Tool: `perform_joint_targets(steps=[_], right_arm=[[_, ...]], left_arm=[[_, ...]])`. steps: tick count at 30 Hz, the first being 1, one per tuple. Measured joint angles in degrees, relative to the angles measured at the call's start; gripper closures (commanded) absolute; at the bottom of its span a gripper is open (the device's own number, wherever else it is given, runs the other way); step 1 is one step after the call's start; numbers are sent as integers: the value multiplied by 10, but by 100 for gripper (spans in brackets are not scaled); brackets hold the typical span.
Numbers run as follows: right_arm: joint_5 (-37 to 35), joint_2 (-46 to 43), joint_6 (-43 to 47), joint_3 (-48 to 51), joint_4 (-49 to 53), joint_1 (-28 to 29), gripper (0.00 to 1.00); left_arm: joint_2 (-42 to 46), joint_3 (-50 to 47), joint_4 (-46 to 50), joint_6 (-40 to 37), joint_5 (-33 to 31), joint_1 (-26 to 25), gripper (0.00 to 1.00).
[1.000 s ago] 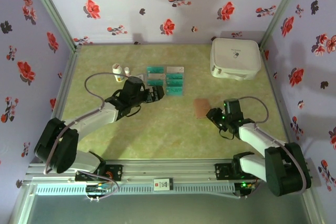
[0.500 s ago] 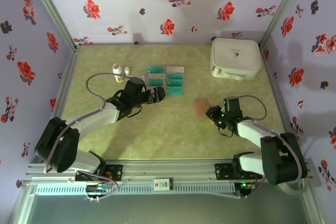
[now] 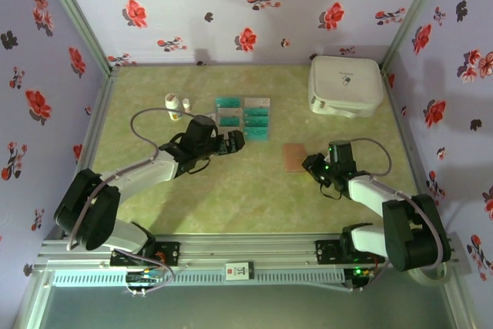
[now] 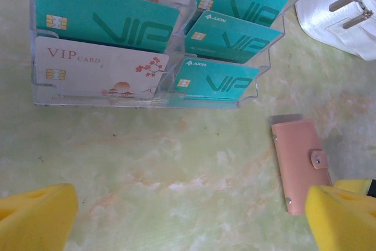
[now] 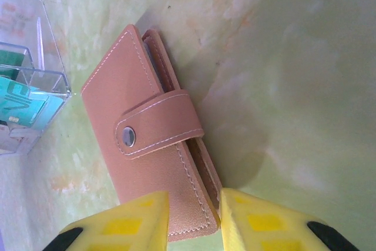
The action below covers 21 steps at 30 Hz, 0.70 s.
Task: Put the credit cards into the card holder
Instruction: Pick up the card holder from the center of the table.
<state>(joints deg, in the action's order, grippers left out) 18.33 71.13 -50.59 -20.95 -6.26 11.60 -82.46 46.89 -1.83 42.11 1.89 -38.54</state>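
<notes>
The credit cards [image 3: 243,117] stand in a clear tiered rack [image 4: 147,99]: teal ones [image 4: 106,19] and a white VIP card [image 4: 100,66]. My left gripper [image 3: 233,139] hangs just in front of the rack, open, with bare table between its yellow fingers [image 4: 35,216]. The card holder [image 3: 293,156] is a snapped-shut brown wallet lying flat right of the rack, and it shows too at the left wrist view's right edge [image 4: 299,166]. My right gripper [image 5: 194,216] is closed down on the card holder's [image 5: 147,139] near corner, one finger over the cover and the other against its open edge.
A large white rounded case [image 3: 346,85] sits at the back right. Small white bottles [image 3: 173,104] stand left of the rack. Flowered walls close in the table on three sides. Bare green table lies between the two arms.
The right jaws have narrowed onto the card holder's corner, and the holder has shifted slightly left and away. The left gripper has crept a little right, staying open.
</notes>
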Motion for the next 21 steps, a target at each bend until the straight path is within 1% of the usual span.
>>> perform_joint_targets(steps=[6,7,9,13,14,21], right_arm=[[11,20,-12,0,-25,-1,75],[14,25,-16,0,-31,-2,76],[18,36,-23,1,-45,-5,81],[29,45,-37,5,-70,-8,99],[30,46,-40,6,-75,-9,100],[47,33,-48,10,-89,-15,100]], left_arm=[[-3,0,0,0,0,-2,0],[-3,1,0,0,0,-2,0],[-5,3,0,0,0,-3,0],[-7,3,0,0,0,-5,0],[-7,3,0,0,0,-5,0],[-7,3,-1,0,-7,-5,0]])
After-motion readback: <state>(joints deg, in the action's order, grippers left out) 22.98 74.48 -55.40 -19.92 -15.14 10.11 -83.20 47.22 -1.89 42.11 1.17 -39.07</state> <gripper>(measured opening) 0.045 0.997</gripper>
